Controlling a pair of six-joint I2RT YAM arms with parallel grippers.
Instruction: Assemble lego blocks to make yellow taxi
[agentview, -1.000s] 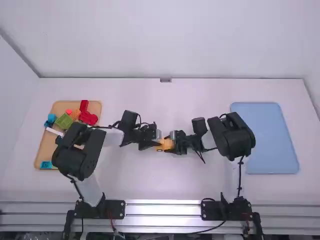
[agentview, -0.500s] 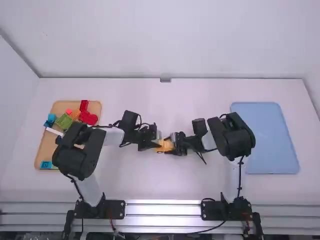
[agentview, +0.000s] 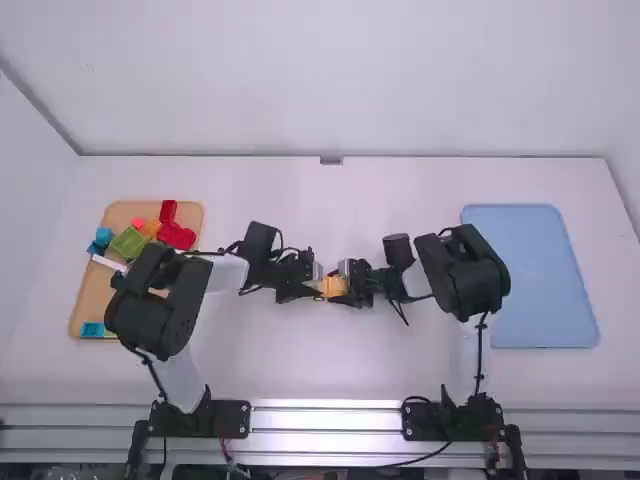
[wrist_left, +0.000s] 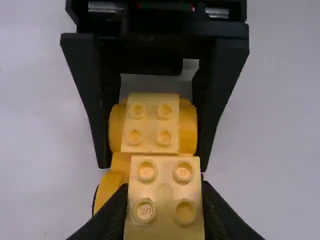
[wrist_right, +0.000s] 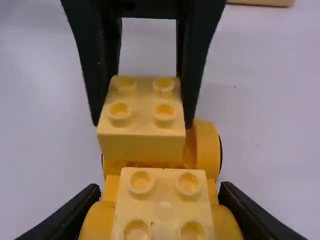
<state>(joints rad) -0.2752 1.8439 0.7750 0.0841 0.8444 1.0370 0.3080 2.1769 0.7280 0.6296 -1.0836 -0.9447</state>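
Arms: left arm (agentview: 228, 273) and right arm (agentview: 418, 280) are both bent in over the white table (agentview: 330, 370), basically nose to nose around the middle.
Left gripper (agentview: 318, 286): clamped on a yellow block (wrist_left: 165, 197), one finger per side, studs poking up between them.
Right gripper (agentview: 344, 288): also clamped, with its fingers pinching the rounded yellow sides (wrist_left: 188, 131) of the taxi build.
Yellow block: plain, pretty chunky, four round studs on top, and it stands higher than the part right beside it.
Taxi build (wrist_right: 162, 210): mid-table between the two arms, yellow all over, with another four-stud top and those bulgy curved sides. A deeper orangey yellow shows under the block. Can't tell if the block is fully pressed down, tbh.
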